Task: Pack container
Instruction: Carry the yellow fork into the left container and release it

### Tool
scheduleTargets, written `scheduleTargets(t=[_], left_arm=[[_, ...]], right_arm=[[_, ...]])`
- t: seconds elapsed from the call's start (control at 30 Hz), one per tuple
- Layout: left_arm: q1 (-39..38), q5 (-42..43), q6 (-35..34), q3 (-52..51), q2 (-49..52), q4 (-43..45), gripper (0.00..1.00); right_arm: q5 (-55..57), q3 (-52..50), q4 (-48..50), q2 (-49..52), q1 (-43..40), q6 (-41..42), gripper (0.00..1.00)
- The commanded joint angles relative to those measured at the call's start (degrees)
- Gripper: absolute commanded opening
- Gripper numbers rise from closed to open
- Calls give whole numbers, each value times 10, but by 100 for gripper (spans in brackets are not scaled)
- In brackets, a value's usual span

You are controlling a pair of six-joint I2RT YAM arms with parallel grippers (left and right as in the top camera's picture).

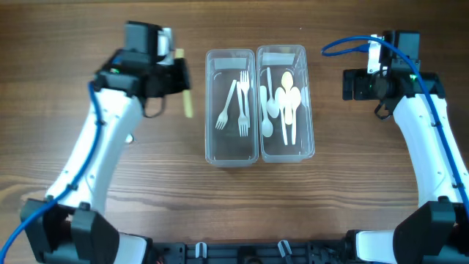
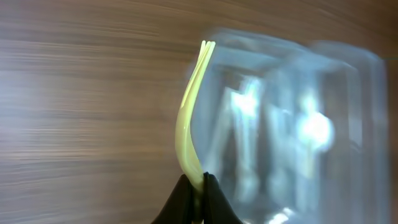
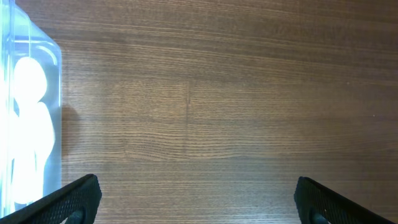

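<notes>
The left gripper (image 2: 198,198) was seen clamped on a yellow fork (image 2: 188,118). Its jaws were pinched together partway along the handle, and the tines were pointed away from the wrist. From overhead, the fork was held above the table (image 1: 168,183), just beside the left clear tub (image 1: 233,150) but not over it. White forks (image 1: 242,103) were laid in that tub. Spoons (image 1: 282,103) were heaped in the right clear tub (image 1: 302,139), which was set touching the first, side by side. Further out, the right gripper (image 3: 198,202) was held spread wide and empty over bare wood, beside the spoon tub and well apart from the fork.

The fork was judged to be light, thin plastic, slightly springy along its curved shank and smooth enough to pivot in so narrow a pinch. With the handle taken partway along, the tines could be expected to swing. A hold nearer the handle's end would be less steady, though it would keep the fingers clear of the tub wall. Only a gentle squeeze would be needed, since a harder one might snap or flick it.
</notes>
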Motion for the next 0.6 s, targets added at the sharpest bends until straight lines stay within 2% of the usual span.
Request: scheduleTargets(t=[0.0,0.17,0.37,0.4,0.43,0.47,0.57], left_arm=[[-72,17,-66,6,0,2,4],[-128,14,-68,6,19,6,6],[-151,0,-78,5,47,6,9],[-151,0,-78,5,49,5,14],[-151,0,-77,5,49,5,34],[-150,0,-77,5,49,6,60],[-148,0,-77,6,47,12,62]], right_arm=[[10,10,0,-8,-1,-5,100],[10,10,0,-8,-1,-5,100],[10,10,0,-8,-1,-5,100],[10,10,0,-8,-1,-5,100],[10,10,0,-8,-1,-5,100],[10,10,0,-8,-1,-5,100],[10,10,0,-8,-1,-5,100]])
